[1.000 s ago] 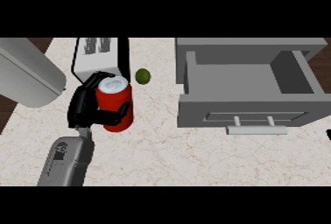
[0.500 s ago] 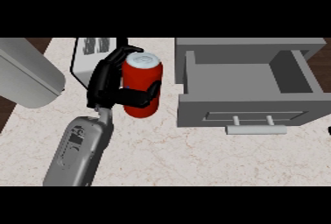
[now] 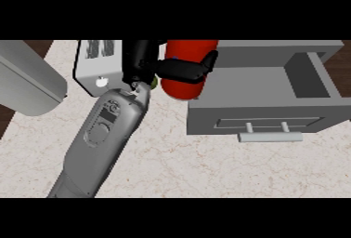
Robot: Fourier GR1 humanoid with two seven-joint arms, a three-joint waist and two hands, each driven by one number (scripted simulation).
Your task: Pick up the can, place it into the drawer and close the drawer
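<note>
Curling round a red can (image 3: 186, 69), the black fingers (image 3: 185, 69) of the left hand (image 3: 147, 62) are seen mostly hidden behind it, with the thumb clamped across its near side. The can is held upright above the counter (image 3: 178, 158), its top cut off by the upper edge of the view. It is carried just beside the left wall of the open grey drawer (image 3: 264, 93) and partly overlaps that wall's corner in the view; whether it touches the drawer cannot be told. The drawer's inside is shown bare, with a pale bar handle (image 3: 269, 136) on its front. The grey forearm (image 3: 103, 139) is stretched from the lower left up to the hand. A white toaster (image 3: 99, 67) is partly covered by the hand, and a small green thing (image 3: 155, 82) is glimpsed between wrist and can. A grey rounded appliance (image 3: 27, 79) is set at the far left. The right hand is not shown.
</note>
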